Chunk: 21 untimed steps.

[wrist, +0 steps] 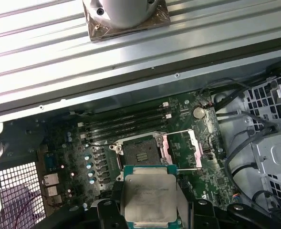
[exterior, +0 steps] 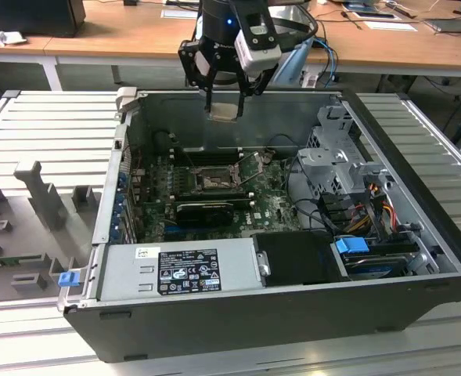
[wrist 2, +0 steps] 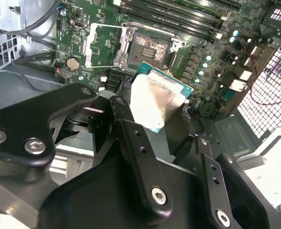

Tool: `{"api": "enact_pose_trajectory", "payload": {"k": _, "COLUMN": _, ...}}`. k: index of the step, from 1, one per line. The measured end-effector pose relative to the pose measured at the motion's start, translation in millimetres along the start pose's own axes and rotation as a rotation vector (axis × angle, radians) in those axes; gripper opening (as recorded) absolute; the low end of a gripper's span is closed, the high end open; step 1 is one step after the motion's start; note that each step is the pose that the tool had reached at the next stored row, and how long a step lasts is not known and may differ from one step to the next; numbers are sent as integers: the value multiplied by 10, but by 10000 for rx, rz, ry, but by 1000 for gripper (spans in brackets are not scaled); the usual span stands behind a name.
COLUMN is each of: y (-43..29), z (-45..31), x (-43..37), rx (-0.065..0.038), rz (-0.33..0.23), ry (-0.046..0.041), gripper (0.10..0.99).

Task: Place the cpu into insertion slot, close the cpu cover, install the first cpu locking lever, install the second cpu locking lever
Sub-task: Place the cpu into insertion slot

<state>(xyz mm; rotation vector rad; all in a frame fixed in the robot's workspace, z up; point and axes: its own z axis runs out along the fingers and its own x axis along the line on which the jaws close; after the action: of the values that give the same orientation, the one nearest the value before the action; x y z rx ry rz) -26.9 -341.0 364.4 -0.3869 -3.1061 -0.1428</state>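
In the upper middle of the exterior view, the black hand (exterior: 224, 108) grips the thin, square, silvery-beige cpu (exterior: 224, 112) above the open dark computer case (exterior: 293, 321). Lower, near the frame's centre, the dark-framed square insertion slot (exterior: 212, 182) lies uncovered. In the first wrist view its hinged metal cpu cover (wrist: 181, 150) is swung open beside it.
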Motion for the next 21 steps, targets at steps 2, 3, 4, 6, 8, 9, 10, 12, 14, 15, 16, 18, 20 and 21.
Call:
{"api": "enact_pose_trajectory", "payload": {"k": 2, "y": 0, "z": 4, "x": 0, "rx": -5, "rz": 251, "ry": -23, "gripper": 525}}
{"api": "enact_pose_trajectory", "payload": {"k": 3, "y": -1, "z": 5, "x": 0, "rx": -7, "rz": 348, "ry": -31, "gripper": 525}}
{"api": "enact_pose_trajectory", "payload": {"k": 4, "y": -1, "z": 5, "x": 0, "rx": -7, "rz": 397, "ry": -36, "gripper": 525}}
{"api": "enact_pose_trajectory", "payload": {"k": 6, "y": -1, "z": 7, "x": 0, "rx": -11, "rz": 592, "ry": -53, "gripper": 525}}
{"api": "enact_pose_trajectory", "payload": {"k": 8, "y": -1, "z": 9, "x": 0, "rx": -16, "rz": 864, "ry": -78, "gripper": 525}}
{"api": "enact_pose_trajectory", "payload": {"k": 9, "y": -1, "z": 10, "x": 0, "rx": -20, "rz": 1015, "ry": -92, "gripper": 525}}
{"api": "enact_pose_trajectory", "payload": {"k": 10, "y": -1, "z": 11, "x": 0, "rx": -24, "rz": 1278, "ry": -115, "gripper": 525}}
{"api": "enact_pose_trajectory", "payload": {"k": 12, "y": -1, "z": 14, "x": 0, "rx": -32, "rz": 1633, "ry": -147, "gripper": 525}}
{"api": "enact_pose_trajectory", "payload": {"k": 14, "y": -1, "z": 18, "x": -1, "rx": -38, "rz": 1852, "ry": -167, "gripper": 525}}
{"api": "enact_pose_trajectory", "payload": {"k": 15, "y": -2, "z": 24, "x": -1, "rx": -42, "rz": 1950, "ry": -175, "gripper": 525}}
{"api": "enact_pose_trajectory", "payload": {"k": 16, "y": -21, "z": 42, "x": -4, "rx": -38, "rz": 2038, "ry": -183, "gripper": 525}}
{"api": "enact_pose_trajectory", "payload": {"k": 18, "y": -43, "z": 68, "x": -10, "rx": -39, "rz": 2082, "ry": -189, "gripper": 525}}
{"api": "enact_pose_trajectory", "payload": {"k": 20, "y": -43, "z": 70, "x": -11, "rx": -10, "rz": 2271, "ry": -217, "gripper": 525}}
{"api": "enact_pose_trajectory", "payload": {"k": 21, "y": -43, "z": 71, "x": -11, "rx": -6, "rz": 2372, "ry": -228, "gripper": 525}}
